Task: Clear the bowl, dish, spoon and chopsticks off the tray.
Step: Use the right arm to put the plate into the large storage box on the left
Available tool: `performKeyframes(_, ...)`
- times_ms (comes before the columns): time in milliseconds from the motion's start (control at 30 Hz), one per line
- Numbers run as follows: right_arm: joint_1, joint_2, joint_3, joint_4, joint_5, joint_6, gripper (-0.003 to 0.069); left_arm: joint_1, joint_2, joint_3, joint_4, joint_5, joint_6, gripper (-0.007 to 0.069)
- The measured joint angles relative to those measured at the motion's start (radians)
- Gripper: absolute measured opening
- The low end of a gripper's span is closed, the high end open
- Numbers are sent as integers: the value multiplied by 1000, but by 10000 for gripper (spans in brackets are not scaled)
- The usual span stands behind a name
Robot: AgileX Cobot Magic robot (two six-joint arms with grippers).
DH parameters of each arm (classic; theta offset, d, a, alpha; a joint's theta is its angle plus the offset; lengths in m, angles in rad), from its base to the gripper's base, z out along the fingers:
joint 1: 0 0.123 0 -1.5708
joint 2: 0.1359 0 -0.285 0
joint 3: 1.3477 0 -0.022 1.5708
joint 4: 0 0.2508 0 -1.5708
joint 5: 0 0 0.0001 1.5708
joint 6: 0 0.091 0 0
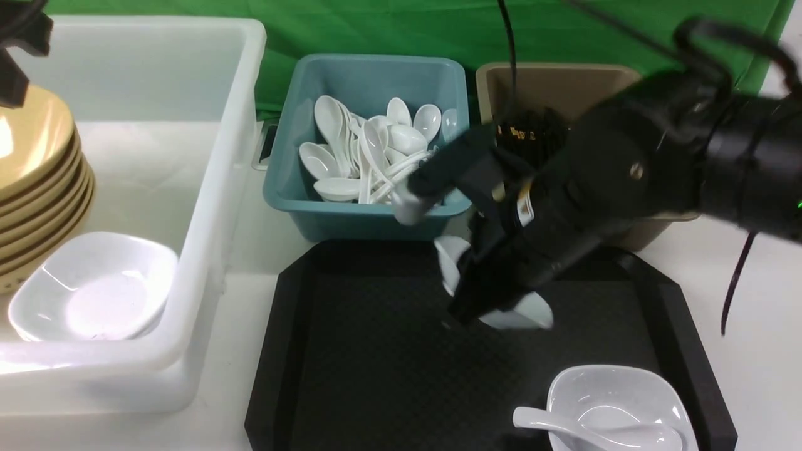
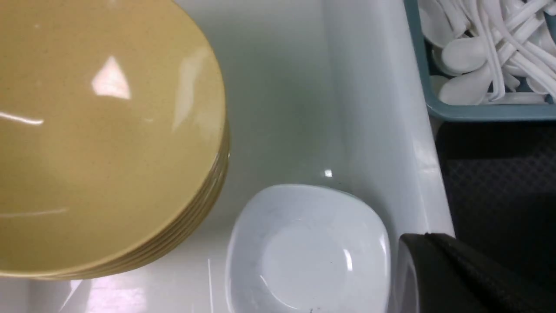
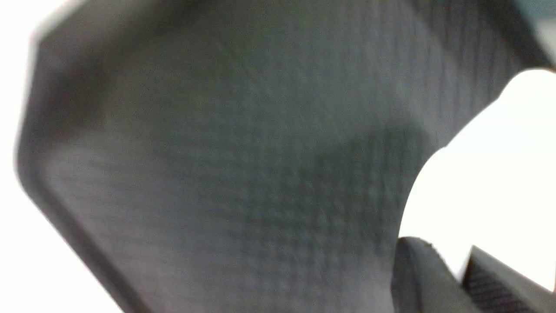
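Front view, dish point(image 1: 523, 315): small, white and glazed. Judged light, stiff, slick and liable to chip. It sits tilted over the middle of the tray point(image 1: 351, 376), mostly hidden under the arm; it is lifted clear.
Front view, hold: likely best across the thin rim, since the smooth wall gives no purchase.
Front view, right gripper point(image 1: 476, 300): angled down onto the dish. The jaws appear pinched on its rim, but blur hides the contact.
Front view, second dish point(image 1: 620, 394): at the tray's near right corner, with the spoon point(image 1: 564, 427) lying in it, handle end over the rim. The spoon is judged light and slippery, best taken by the handle.
Front view, bowl point(image 1: 31, 144): tops a stack in the white bin point(image 1: 207, 188), off the tray.
Front view, chopsticks point(image 1: 529, 134): a dark bundle with gold ends in the brown tub point(image 1: 564, 81), partly behind the arm.
Left wrist view, left gripper point(image 2: 434, 261): closed and holding nothing visible. It hangs over the bin, beside a binned dish point(image 2: 304, 252).
Right wrist view, dish point(image 3: 491, 165): an overexposed white shape. A sliver of rim runs between the two dark fingers point(image 3: 417, 274), which are closed on it. The tray beneath is blurred.
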Motion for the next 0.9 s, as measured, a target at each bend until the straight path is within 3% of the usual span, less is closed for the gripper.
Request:
performKeyframes(167, 55, -6, -166, 152, -5, -169, 26, 84, 0, 0, 35, 7, -53, -6)
performKeyframes(300, 101, 62, -381, 338, -24, -337, 25, 274, 0, 0, -16, -2, -58, -6)
performKeyframes(467, 153, 289, -676, 432, -25, -402, 24, 500, 0, 0, -183, -6, -13, -6)
performKeyframes(700, 221, 616, -1016, 442, 3, -412, 23, 568, 0, 0, -334, -9, 55, -6)
performKeyframes(900, 239, 758, -1083, 394, 10, -413, 25, 573, 0, 0, -347, -14, 59, -6)
